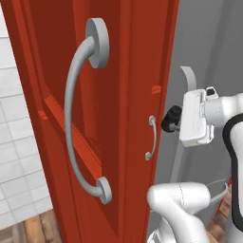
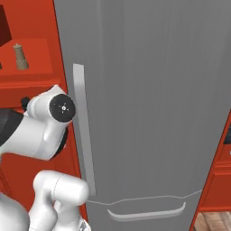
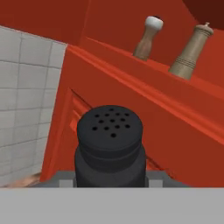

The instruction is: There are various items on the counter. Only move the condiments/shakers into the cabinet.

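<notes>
The fingers [image 3: 110, 177] are closed on a dark squat shaker [image 3: 110, 146]. In the hand view this shaker is matte black and round, with a domed top full of small holes and a wider ring under the dome. It stands up between the fingers, and their tips are mostly hidden behind its body. In the left base view the same dark piece [image 1: 172, 118] sits at the end of the white hand, just beside the edge of the red cabinet door [image 1: 109, 118].

The door is smooth red wood with a raised panel. It carries a long curved grey metal bar handle [image 1: 71, 118], fixed on two round grey discs.

On the red shelf [image 3: 131, 74] inside the cabinet stand two turned-wood shakers, upright and apart from each other. The brown one [image 3: 148, 38] has a narrow waist and a white ball top. The tan one [image 3: 191, 51] is mill-shaped, with fine grooves around its lower body and a small knob on top. In the right base view the tan mill [image 2: 20, 57] stands on the shelf above the arm.

Beside the cabinet there is a tall flat grey refrigerator front [image 2: 153, 99] with a vertical strip handle. White square tiles [image 3: 24, 87] cover the wall.
</notes>
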Motion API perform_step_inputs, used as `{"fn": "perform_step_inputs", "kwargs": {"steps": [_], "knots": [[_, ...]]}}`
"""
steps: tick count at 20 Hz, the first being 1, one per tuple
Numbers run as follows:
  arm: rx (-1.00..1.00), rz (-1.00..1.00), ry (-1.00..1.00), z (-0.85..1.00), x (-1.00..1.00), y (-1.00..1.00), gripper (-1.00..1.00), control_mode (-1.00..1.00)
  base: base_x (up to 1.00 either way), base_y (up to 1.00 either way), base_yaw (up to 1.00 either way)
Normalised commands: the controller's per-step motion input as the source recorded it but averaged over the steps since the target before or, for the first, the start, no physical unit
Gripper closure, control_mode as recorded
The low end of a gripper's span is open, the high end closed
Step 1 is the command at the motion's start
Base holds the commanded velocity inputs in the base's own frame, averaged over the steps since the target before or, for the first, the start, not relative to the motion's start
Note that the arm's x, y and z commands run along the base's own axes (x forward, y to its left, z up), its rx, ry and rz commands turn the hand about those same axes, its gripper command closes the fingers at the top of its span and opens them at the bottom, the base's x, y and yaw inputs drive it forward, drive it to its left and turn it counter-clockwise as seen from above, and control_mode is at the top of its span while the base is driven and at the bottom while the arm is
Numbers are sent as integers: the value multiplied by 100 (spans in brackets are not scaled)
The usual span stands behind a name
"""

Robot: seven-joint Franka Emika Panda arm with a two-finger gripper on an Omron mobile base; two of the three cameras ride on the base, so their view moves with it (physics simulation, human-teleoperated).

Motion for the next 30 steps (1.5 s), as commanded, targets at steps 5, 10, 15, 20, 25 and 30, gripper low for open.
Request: {"fn": "perform_step_inputs", "kwargs": {"steps": [5,10,15,20,25,30], "knots": [[4,-11,15,56,41,7,100,-100,0,0,0],[15,-20,20,45,35,0,100,-100,0,0,0],[18,-21,12,30,21,0,100,-100,0,0,0],[1,-9,11,8,23,1,100,-100,0,0,0],[3,0,2,0,0,19,100,-100,0,0,0],[0,-1,0,-4,1,69,100,-100,0,0,0]]}}
